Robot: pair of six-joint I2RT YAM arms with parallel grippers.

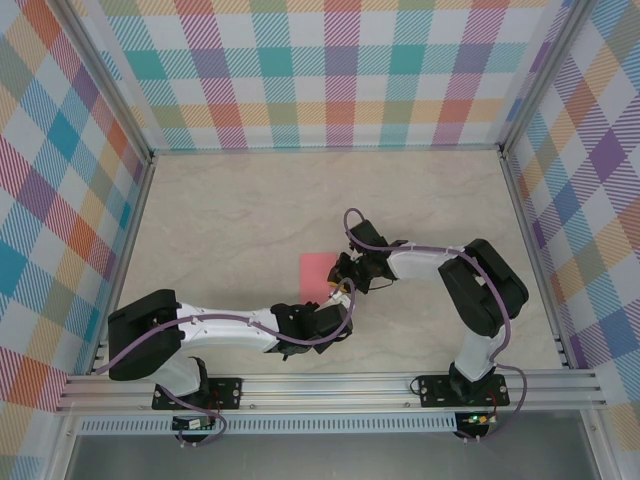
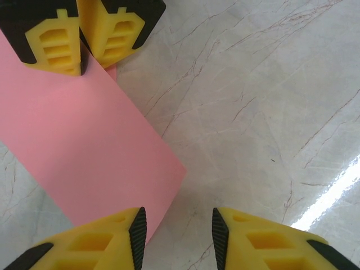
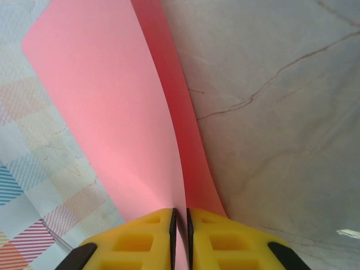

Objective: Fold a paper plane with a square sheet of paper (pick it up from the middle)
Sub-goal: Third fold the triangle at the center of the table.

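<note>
The salmon-pink sheet of paper [image 1: 316, 270] lies mid-table, doubled over into a rectangle rather than a pointed plane. In the right wrist view its two layers [image 3: 112, 101] rise from the table into my right gripper [image 3: 181, 216], which is part open around the paper's edge. The left wrist view shows the paper [image 2: 84, 140] flat on the marble, with the right gripper [image 2: 84, 56] at its far end. My left gripper [image 2: 177, 225] hovers at the paper's near corner, open. One fingertip [image 2: 138, 230] overlaps the paper's edge and bare table shows between the jaws. From above, the left gripper [image 1: 338, 298] sits just below the right gripper [image 1: 345, 273].
The marble-patterned tabletop [image 1: 230, 220] is ringed by checked walls [image 1: 330, 70] on three sides, with an aluminium rail [image 1: 330, 385] along the near edge. Open table stretches behind and to the left of the paper.
</note>
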